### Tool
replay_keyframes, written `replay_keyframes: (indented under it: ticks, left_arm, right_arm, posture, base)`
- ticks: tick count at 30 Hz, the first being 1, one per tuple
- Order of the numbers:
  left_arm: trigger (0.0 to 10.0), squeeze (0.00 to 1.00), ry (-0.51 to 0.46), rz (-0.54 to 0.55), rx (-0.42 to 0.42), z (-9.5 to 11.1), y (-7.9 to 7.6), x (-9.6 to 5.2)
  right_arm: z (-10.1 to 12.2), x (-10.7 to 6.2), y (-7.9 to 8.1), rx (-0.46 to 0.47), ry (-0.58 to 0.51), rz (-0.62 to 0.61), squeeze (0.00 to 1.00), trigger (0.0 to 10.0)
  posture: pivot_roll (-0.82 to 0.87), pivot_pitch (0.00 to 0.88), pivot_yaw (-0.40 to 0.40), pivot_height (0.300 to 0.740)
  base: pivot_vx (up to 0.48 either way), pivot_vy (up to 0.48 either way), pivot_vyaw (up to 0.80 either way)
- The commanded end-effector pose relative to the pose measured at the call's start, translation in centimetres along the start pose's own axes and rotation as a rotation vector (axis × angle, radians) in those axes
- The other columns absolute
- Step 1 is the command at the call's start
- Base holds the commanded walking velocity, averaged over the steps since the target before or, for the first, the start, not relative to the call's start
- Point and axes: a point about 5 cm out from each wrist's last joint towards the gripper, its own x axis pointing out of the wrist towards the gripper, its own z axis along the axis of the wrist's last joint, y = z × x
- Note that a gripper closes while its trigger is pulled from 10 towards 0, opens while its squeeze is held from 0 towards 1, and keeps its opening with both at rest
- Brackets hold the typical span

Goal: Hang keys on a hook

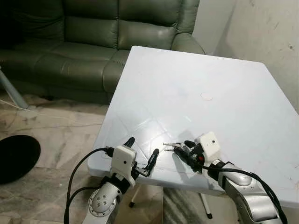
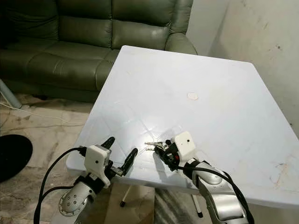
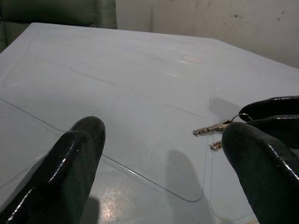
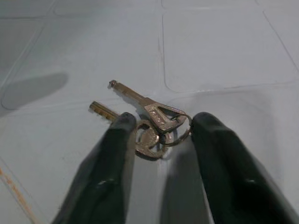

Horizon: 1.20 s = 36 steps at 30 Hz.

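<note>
My right gripper point(image 4: 161, 128) straddled two brass-coloured keys on a steel ring point(image 4: 156, 125), fingers apart, blades toward ten o'clock.

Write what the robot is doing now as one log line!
right gripper: jaws open around keys | keys: flat on white table | left gripper: open, idle

Living room of a lived-in home.
Dark green leather sofa point(image 1: 93, 42) along the back; a white plastic surface point(image 1: 224, 84) on thin legs pulled up just beside it. Worn marble-pattern tile floor point(image 1: 51, 135) with a loose white cable point(image 1: 28, 111), scuffed off-white wall point(image 1: 266, 28), round black object point(image 1: 16, 157) on the floor.
</note>
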Motion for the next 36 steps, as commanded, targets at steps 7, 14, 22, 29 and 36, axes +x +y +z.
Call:
replay_keyframes:
  ticks: [7, 14, 22, 29, 36]
  left_arm:
    - [10.0, 0.0, -0.005, 0.001, -0.001, 0.27, -0.28, 0.19]
    - [10.0, 0.0, -0.004, -0.001, 0.0, 0.23, -0.29, 0.23]
    - [10.0, 0.0, -0.004, -0.003, 0.002, 0.23, -0.31, 0.26]
    - [10.0, 0.0, -0.004, -0.003, 0.005, 0.23, -0.31, 0.29]
    - [10.0, 0.0, -0.005, 0.0, 0.007, 0.24, -0.31, 0.26]
  right_arm:
    - [0.16, -0.1, -0.32, -0.004, 0.011, -0.009, 0.0, 10.0]
    - [0.05, -0.1, -0.28, 0.0, 0.014, 0.0, 0.0, 10.0]
    - [0.48, -0.24, -0.55, -0.015, -0.026, -0.025, 0.0, 0.0]
    - [0.38, -0.14, -0.56, -0.022, -0.012, -0.023, 0.0, 3.2]
    - [-0.05, 0.22, -0.45, -0.01, 0.037, -0.015, 0.0, 10.0]
  posture:
    - [0.03, 0.108, -0.104, 0.74]
    - [0.03, 0.102, -0.104, 0.74]
    - [0.03, 0.096, -0.103, 0.74]
    - [0.03, 0.093, -0.102, 0.74]
    - [0.04, 0.095, -0.104, 0.74]
  base:
    - [0.0, 0.0, 0.0]
    - [0.0, 0.0, 0.0]
    - [0.0, 0.0, 0.0]
    - [0.0, 0.0, 0.0]
    - [0.0, 0.0, 0.0]
